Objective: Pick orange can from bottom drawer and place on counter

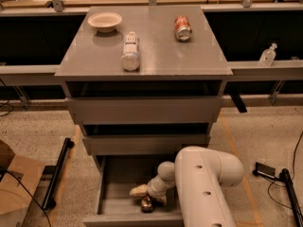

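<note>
Down in the open drawer (118,179), the gripper (147,196) sits right at the can (146,204), which lies near the front panel. It has not yet closed on the can. Lifting it out and setting it on the counter (156,51) are not yet done.

The arm (204,188), cut off at the bottom edge, hides the right side of the open drawer (117,200); the gripper (147,196), down inside it, covers part of the can (146,205).
</note>
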Controlling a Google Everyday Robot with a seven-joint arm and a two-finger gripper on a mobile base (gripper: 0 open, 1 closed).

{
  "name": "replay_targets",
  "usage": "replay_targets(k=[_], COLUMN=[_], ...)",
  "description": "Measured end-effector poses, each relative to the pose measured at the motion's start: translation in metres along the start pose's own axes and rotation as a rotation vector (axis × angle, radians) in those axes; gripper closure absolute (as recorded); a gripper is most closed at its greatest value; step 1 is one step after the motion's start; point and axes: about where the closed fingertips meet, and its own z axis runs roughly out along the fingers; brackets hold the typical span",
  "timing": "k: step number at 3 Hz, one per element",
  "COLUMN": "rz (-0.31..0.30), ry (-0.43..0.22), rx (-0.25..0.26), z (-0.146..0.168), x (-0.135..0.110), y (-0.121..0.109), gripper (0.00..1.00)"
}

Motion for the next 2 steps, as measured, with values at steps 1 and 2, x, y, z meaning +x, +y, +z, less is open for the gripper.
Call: replay_targets(k=[1, 2], rz=[0.0, 0.0], ry=[0.0, 0.0], rx=[0.0, 0.0], z=[-0.0045, -0.0068], x=[0.0012, 0.0016], y=[0.0028, 0.0046], gripper=[0.18, 0.49])
